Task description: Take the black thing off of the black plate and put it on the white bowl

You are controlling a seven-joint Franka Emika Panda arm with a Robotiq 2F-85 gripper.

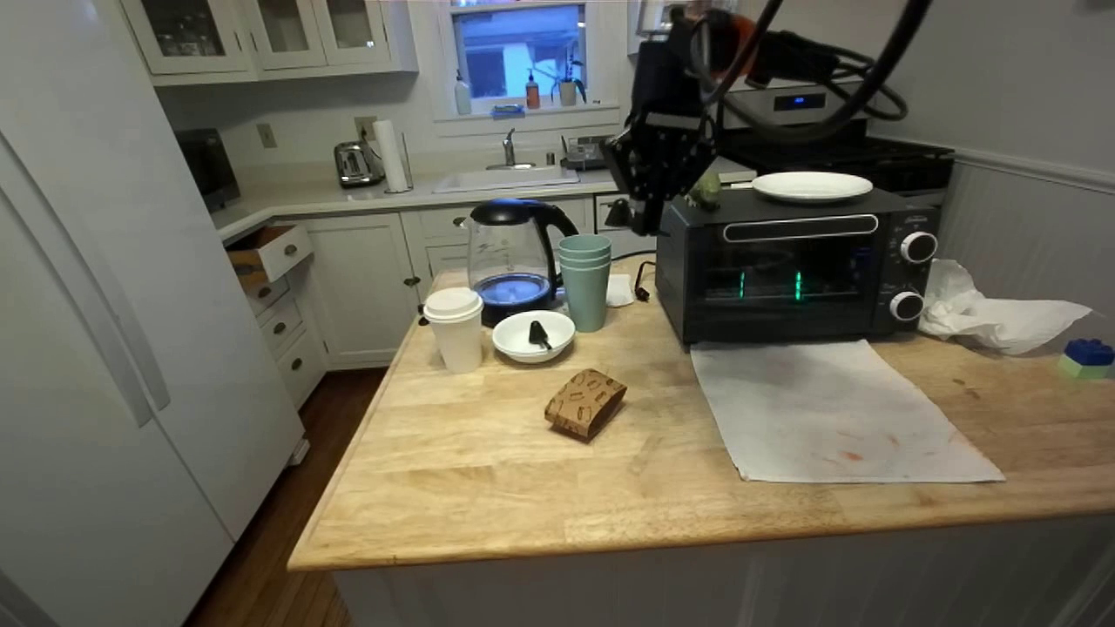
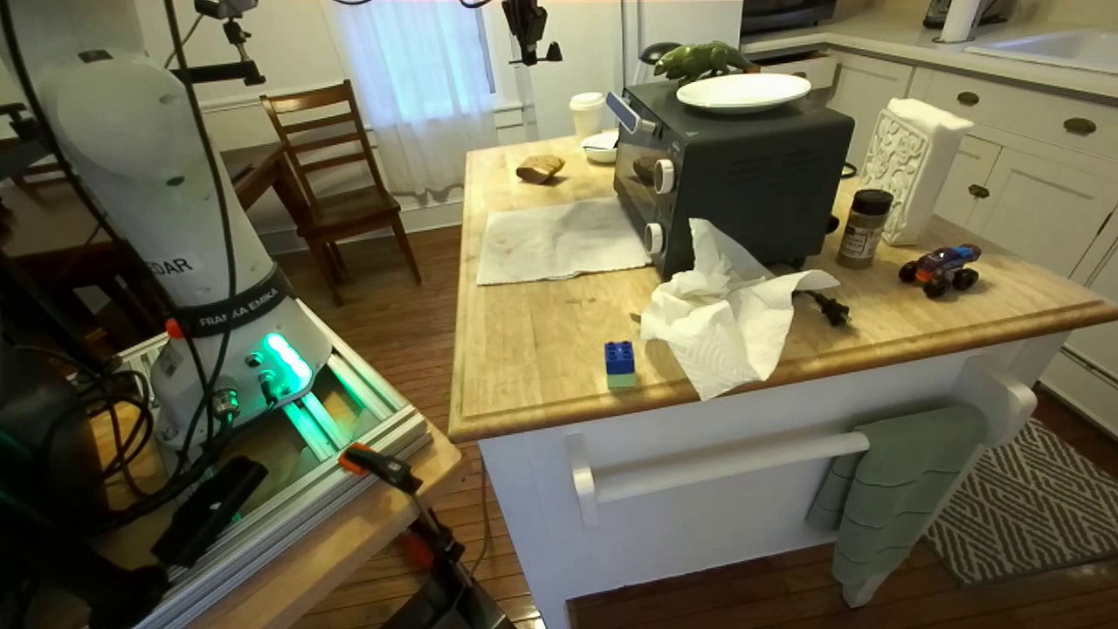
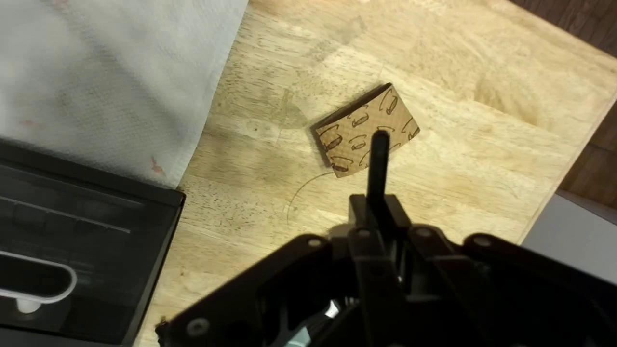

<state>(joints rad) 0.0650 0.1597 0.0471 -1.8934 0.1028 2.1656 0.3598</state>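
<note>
Window (image 1: 520, 57) glowed blue well behind a blk oven (image 1: 788, 270), which stood on a wood bench (image 1: 488, 470). Pincer (image 3: 377, 208) hung above bench, beside oven, clenched on a slim blk thing (image 3: 378, 166), prob. the one to move. A 2nd blk bit (image 1: 537, 334) lay in the bowl (image 1: 512, 334), left of oven in an exterior view, so couldn't be 100% sure which was meant.

Handling, best guess: v. light, stiff, likely hard plastic, hardly fragile. Prob. smooth, so apt to twist or slide if pinched nr an end. Best grip = mid-length, across the narrow sides, gentle squeeze only; the hold looked abt like that, w/ one end poking out free. Drop-off called for a low, slow release over bowl, since a light stiff piece could bounce off that shallow rim or catch on the 2nd blk bit.

Looks: plain blk, long & narrow, free end rounded, seen in wrist view against the patterned box (image 3: 359, 130); box sat on bench nr oven, well below it & not touching. Small dark wedge (image 2: 550, 53) jutted out at pincer in an exterior view, prob. the wider end, too tiny to be sure. Texture blurred, no markings made out.
</note>
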